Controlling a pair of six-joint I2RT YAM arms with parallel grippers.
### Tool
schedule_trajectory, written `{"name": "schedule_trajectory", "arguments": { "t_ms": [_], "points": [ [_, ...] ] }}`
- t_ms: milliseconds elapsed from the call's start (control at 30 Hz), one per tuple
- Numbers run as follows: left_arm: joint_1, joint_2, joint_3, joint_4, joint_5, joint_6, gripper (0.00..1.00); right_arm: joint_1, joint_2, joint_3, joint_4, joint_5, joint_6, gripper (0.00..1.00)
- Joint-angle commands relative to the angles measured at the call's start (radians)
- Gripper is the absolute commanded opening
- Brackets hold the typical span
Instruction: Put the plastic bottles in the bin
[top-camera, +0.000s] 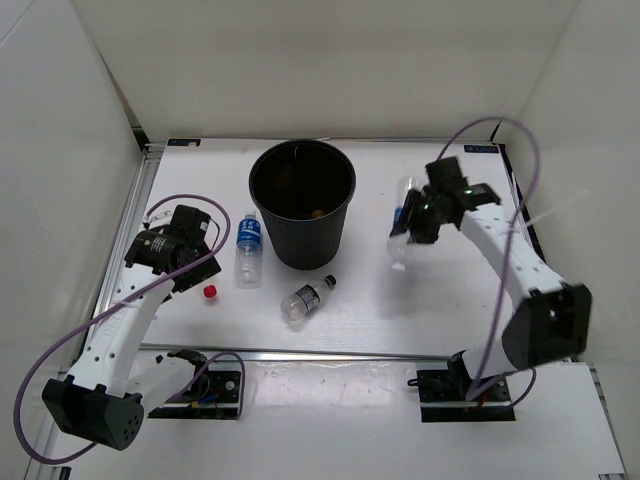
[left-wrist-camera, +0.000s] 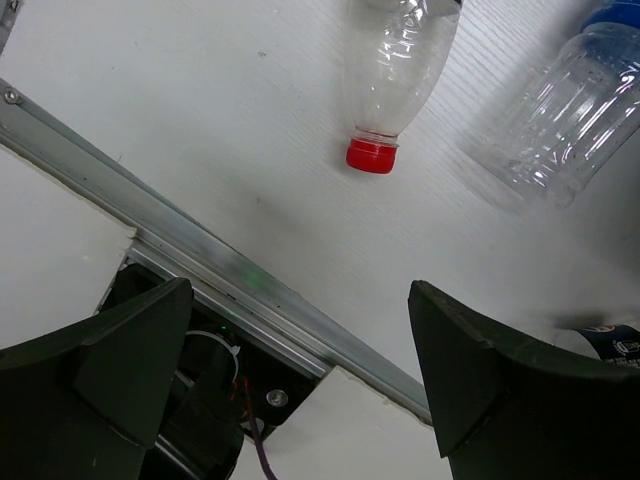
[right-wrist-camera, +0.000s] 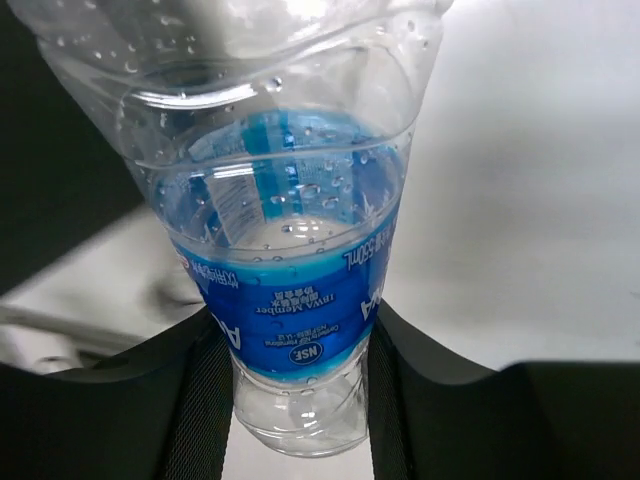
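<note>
Blue-labelled clear bottle (right-wrist-camera: 300, 300), droplets inside, clamped in right gripper (right-wrist-camera: 300, 400), near black bin (top-camera: 301, 200); left gripper (left-wrist-camera: 300, 350) agape, empty.

In the right wrist view, the blue label (right-wrist-camera: 300, 320) on the clear bottle (right-wrist-camera: 290, 200) is showing "NSF" inside a white oval. Just above it, a line is reading like "IBWA Member". 1 large white "A" is peeking out at the label's left edge. Some other small print is blurring beyond reading.
</note>
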Motion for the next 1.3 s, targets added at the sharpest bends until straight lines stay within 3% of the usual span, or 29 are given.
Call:
{"name": "schedule_trajectory", "arguments": {
  "t_ms": [0, 133, 267, 467, 667, 800, 900, 933, 1033, 1167, 1267],
  "points": [
    [-0.004, -0.017, -0.002, 0.001, -0.034, -0.013, 1.0, 0.013, -0.182, 0.231, -0.022, -0.067, 0.054, 0.28],
    [-0.004, -0.008, -0.002, 0.001, -0.034, -0.022, 1.0, 0.053, -0.149, 0.538, -0.022, -0.176, 0.053, 0.28],
    [-0.004, 0.026, -0.015, 0.001, -0.034, -0.022, 1.0, 0.116, 0.018, 0.791, 0.012, -0.237, 0.071, 0.27],
    [-0.004, 0.066, -0.003, -0.008, -0.054, -0.031, 1.0, 0.219, 0.274, 1.046, 0.05, -0.189, 0.071, 0.28],
    [-0.004, 0.043, -0.002, -0.008, -0.054, -0.031, 1.0, 0.311, 0.339, 1.008, 0.111, -0.041, 0.027, 0.36],
    [-0.004, 0.021, -0.002, -0.008, -0.054, -0.04, 1.0, 0.331, 0.376, 0.998, 0.111, -0.032, -0.01, 0.43],
    [-0.004, 0.032, -0.002, -0.008, -0.054, -0.04, 1.0, 0.354, 0.365, 0.998, 0.111, -0.035, -0.047, 0.92],
    [-0.004, 0.032, -0.002, -0.008, -0.054, -0.04, 1.0, 0.366, 0.351, 0.981, 0.101, -0.035, -0.08, 1.0],
    [0.005, 0.072, 0.007, -0.008, -0.063, -0.04, 1.0, 0.38, 0.264, 0.929, 0.101, 0.052, -0.105, 1.0],
    [0.083, 0.142, 0.04, -0.017, -0.054, -0.05, 1.0, 0.38, 0.099, 0.724, 0.069, 0.189, -0.074, 1.0],
    [0.149, 0.211, 0.089, -0.005, -0.054, -0.04, 1.0, 0.38, -0.046, 0.605, 0.059, 0.194, -0.041, 1.0]
  ]
}}
